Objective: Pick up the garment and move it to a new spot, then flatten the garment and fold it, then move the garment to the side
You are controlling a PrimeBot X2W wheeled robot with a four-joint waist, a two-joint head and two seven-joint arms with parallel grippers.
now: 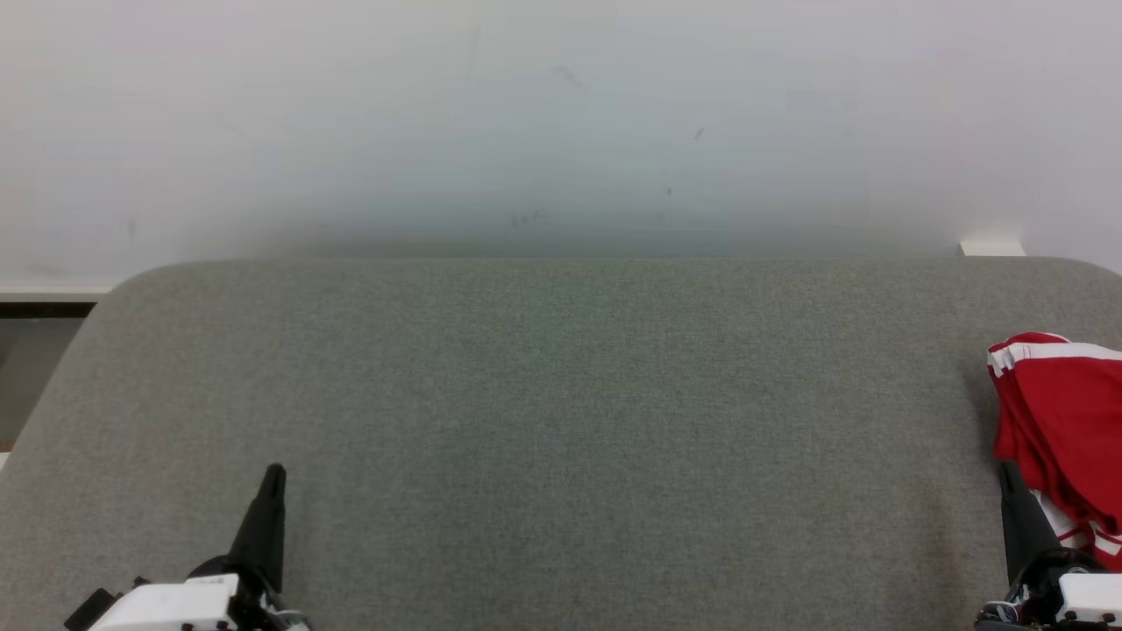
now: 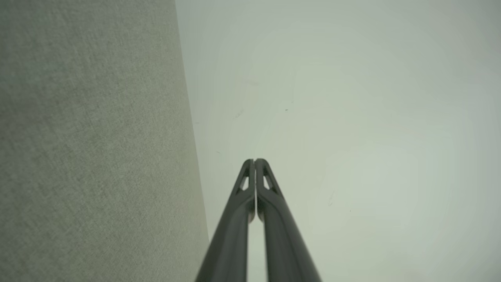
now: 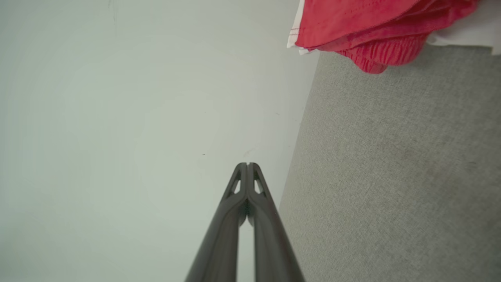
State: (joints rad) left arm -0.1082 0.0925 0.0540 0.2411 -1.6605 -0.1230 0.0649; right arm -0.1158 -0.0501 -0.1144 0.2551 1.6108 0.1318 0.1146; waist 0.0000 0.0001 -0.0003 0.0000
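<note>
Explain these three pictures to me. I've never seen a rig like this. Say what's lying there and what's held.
This is a wheeled robot with two arms. The wide picture comes from a camera on its head, looking down at a grey padded surface against a pale wall. The other two come from wrist cameras, each looking along its own arm's jaws. The left jaws are shut, their dark fingers pressed together, holding nothing; the right jaws' fingers are the same. A red garment with white stripes lies folded at the surface's right edge, near the right jaws but not gripped.
</note>
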